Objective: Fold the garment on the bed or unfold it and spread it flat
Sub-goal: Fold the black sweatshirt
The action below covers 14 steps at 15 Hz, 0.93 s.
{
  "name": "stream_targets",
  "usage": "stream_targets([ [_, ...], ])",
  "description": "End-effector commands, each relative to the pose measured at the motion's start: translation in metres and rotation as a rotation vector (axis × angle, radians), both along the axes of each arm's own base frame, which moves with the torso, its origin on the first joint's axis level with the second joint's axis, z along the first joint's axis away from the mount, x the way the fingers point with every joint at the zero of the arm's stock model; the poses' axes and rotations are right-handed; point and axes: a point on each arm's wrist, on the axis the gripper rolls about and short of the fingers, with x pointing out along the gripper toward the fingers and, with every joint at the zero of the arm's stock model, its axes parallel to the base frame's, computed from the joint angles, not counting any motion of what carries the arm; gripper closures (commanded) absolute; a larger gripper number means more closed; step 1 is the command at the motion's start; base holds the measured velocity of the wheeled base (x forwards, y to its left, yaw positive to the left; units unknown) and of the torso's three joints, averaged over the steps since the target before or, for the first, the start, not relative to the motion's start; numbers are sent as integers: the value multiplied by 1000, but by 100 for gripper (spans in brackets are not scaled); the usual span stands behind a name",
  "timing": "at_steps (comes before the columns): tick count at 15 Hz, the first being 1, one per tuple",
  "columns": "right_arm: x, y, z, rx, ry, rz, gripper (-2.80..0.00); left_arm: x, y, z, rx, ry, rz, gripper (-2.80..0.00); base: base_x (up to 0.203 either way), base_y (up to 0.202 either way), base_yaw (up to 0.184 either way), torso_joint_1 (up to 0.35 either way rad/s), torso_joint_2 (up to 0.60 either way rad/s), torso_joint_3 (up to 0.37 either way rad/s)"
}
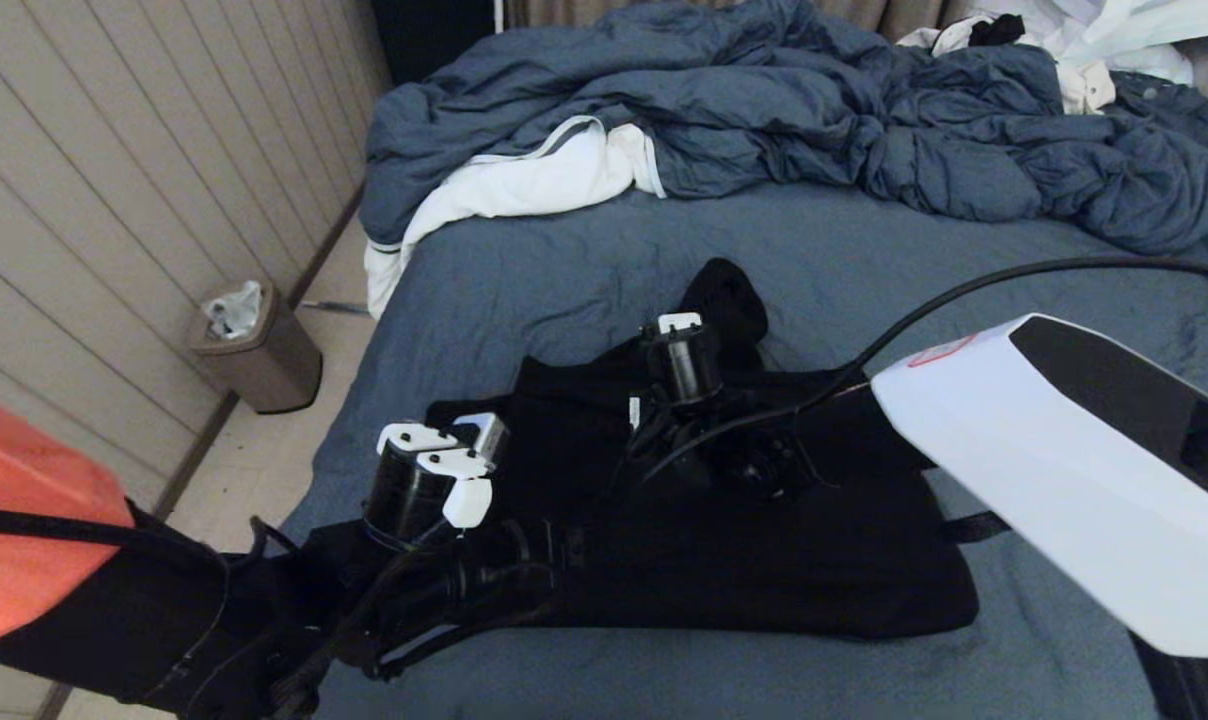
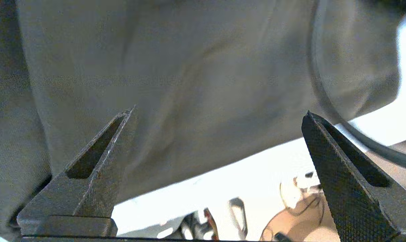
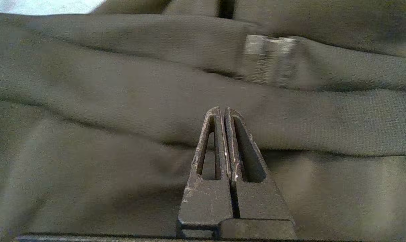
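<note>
The garment [image 1: 764, 520], a black hooded sweatshirt, lies in a partly folded, roughly rectangular heap on the near half of the bed [image 1: 584, 270], its long axis running across the mattress from the robot's left to its right, with a dark lobe, probably the hood, projecting from its far edge toward the duvet [image 1: 784, 120]. The left gripper [image 2: 219, 114] hangs at the garment's left end with its fingers spread wide and nothing between them; in the left wrist view the cloth fills the field just ahead of the tips. The right gripper [image 3: 222, 112] stands over the middle of the garment near its far edge, fingers pressed together; the right wrist view shows no cloth caught between the tips, only folds and a small pale tag lying just beyond them. The cloth therefore lies directly below and ahead of both sets of fingers. The left gripper, already wide and placed at an edge, appears the better set for taking a hold; the right gripper would probably have to part its fingers first. A small bin [image 1: 259, 350] stands on the floor to the left of the bed.
</note>
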Motion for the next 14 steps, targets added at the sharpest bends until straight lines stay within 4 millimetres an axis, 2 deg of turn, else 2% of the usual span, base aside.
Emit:
stream_targets([
  [1,-1,-5,-5,-8,17,-7,0,-2,5,12,-30,-28,11,-280,0,0,0,0,0,0],
  [5,-28,-12,-13,-22,80,7,0,1,5,8,-22,-19,15,-280,0,0,0,0,0,0],
  [10,-60,-17,-44,-25,205,40,0,2,4,7,-24,-14,14,-280,0,0,0,0,0,0],
  [12,-61,-17,-42,-10,182,47,0,2,3,5,-20,-8,12,-280,0,0,0,0,0,0],
  [14,-52,-14,-32,14,140,44,0,3,3,2,-14,0,10,-280,0,0,0,0,0,0],
])
